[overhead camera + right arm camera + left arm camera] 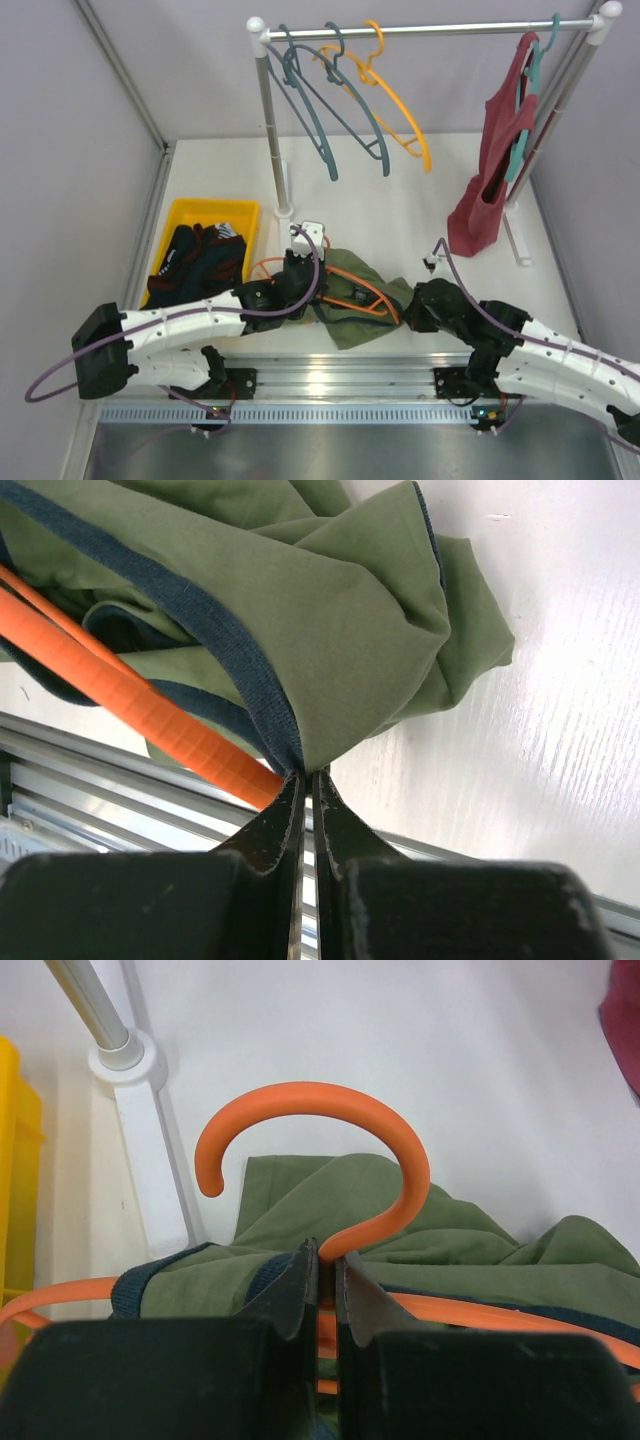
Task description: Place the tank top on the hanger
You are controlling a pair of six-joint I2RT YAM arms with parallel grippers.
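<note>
The olive-green tank top (352, 305) lies crumpled on the white table between my arms, with the orange hanger (372, 292) threaded through it. My left gripper (300, 268) is shut on the hanger's neck just below the hook (310, 1092), with the tank top (330, 1200) bunched behind it. My right gripper (415, 298) is shut on the tank top's navy-trimmed edge (340, 610) at the cloth's right side. One orange hanger arm (120, 695) runs over the cloth beside it.
A clothes rack (430, 30) stands at the back with teal-grey hangers (320, 110), an amber hanger (405, 115) and a dark red top (495, 170). Its post foot (125, 1055) is close ahead of my left gripper. A yellow bin (185, 212) holds dark clothes (195, 265).
</note>
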